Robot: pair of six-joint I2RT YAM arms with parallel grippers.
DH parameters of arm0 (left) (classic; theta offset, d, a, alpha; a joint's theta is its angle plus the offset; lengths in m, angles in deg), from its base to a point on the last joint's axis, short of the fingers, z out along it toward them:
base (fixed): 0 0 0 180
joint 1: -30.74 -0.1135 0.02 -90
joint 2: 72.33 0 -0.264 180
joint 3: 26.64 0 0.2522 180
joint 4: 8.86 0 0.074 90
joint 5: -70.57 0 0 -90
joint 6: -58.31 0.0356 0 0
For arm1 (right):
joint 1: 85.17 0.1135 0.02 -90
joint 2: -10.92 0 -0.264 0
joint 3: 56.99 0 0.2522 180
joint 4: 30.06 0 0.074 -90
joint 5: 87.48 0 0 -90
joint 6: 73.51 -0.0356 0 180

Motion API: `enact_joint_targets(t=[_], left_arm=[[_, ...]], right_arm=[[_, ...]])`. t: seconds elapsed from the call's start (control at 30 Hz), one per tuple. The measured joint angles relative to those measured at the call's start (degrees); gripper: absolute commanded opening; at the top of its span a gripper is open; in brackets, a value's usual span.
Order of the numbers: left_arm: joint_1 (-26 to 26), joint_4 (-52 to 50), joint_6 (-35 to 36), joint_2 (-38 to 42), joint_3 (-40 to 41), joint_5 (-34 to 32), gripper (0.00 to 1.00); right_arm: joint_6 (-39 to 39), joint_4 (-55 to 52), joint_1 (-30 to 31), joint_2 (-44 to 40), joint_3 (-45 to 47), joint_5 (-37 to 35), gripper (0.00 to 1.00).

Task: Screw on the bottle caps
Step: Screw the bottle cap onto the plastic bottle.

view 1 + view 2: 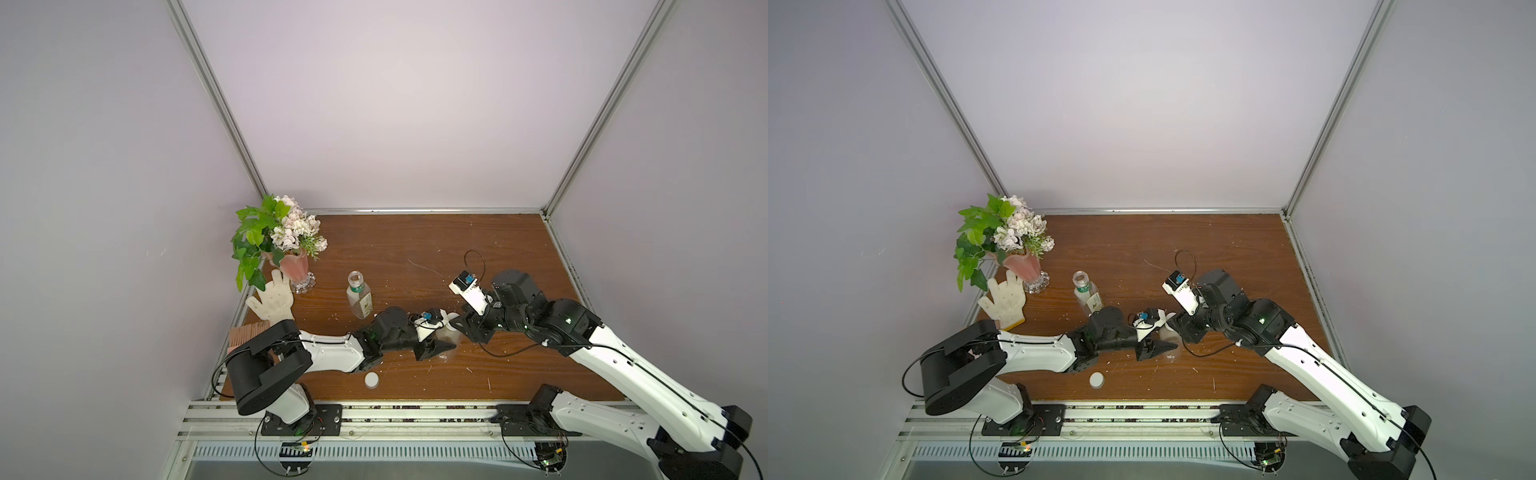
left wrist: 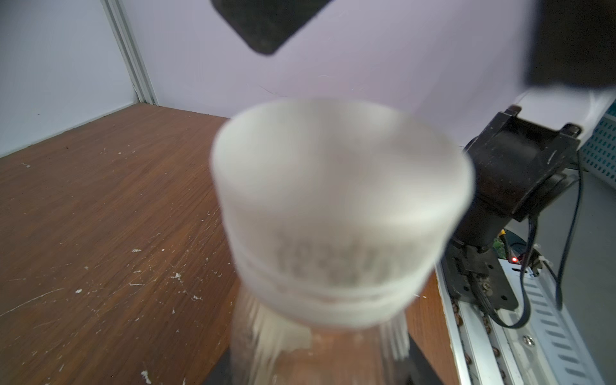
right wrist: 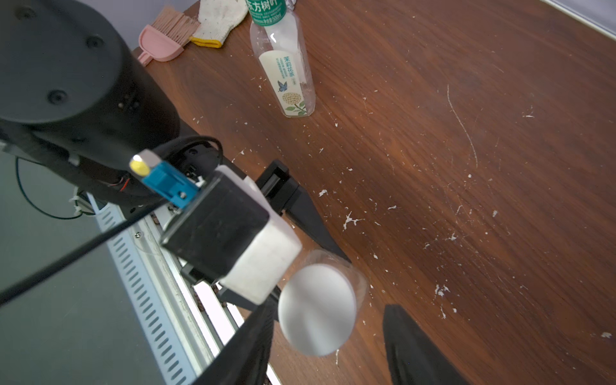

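The left gripper [image 1: 441, 344] is clamping its black fingers on the plain clear plastic bottle [image 1: 449, 354], which is standing just below the centre in both top views. A small round white plastic cap [image 3: 316, 310] is sitting on that bottle's neck, and in the left wrist view it is filling the middle of the frame, blurred. The right gripper [image 3: 328, 313] is hovering at the cap with its jaws apart. One finger is lying at the cap's rim, and the other is standing clear of it, with bare brown wood-grain worktop [image 1: 457, 249] showing between.

Lower left of the grippers, near the worktop's front edge, a second flat white cap [image 1: 372, 379] is lying loose. Upper left of them, the clear plastic bottle with a green-and-white label [image 1: 359, 297] is standing upright with its mouth uncovered.

Further left, a white knitted glove [image 1: 272, 299] is lying beside a pink glass vase of white flowers [image 1: 295, 266]. A pink plastic brush [image 3: 160, 40] is resting next to the glove.
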Motion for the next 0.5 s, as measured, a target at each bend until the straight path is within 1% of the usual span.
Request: enact_joint_targets(t=[0.37,0.5], left_arm=[[-0.70,-1.90,0.61,1.64,0.63,2.19,0.52],[-0.72,-2.21,0.61,1.75,0.63,2.58,0.52]], right_arm=[[0.22,0.11,1.55,-0.20,1.09,1.70,0.60],[0.46,0.13,2.14,0.90,1.09,1.64,0.56]])
